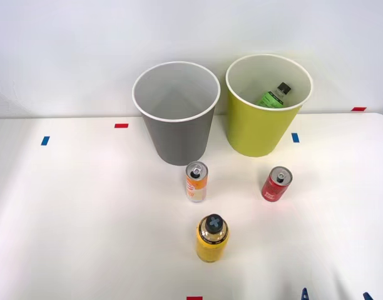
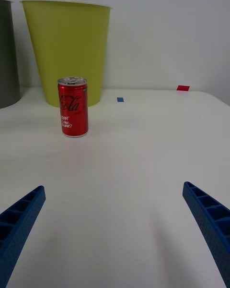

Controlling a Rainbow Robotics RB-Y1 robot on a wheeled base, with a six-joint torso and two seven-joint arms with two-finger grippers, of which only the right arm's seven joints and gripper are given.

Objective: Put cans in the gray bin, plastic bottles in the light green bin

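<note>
Right gripper wide open, lining up on the red can

The can stands upright on the table, near the light green bin and right of the orange and white can; drive in level, straddle its middle, close squarely, then carry it to the gray bin (bottle already binned). Label reads like "Cola" script; smaller print unreadable

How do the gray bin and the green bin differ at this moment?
Color: the gray bin is gray outside; the green bin is yellow-green.
Contents: a bottle with a green label lies inside the green bin; nothing can be seen in the gray bin.
Position: the gray bin stands to the robot's left of the green bin.
Shared: both are upright, round, tapered, white-rimmed and look the same size.
</note>
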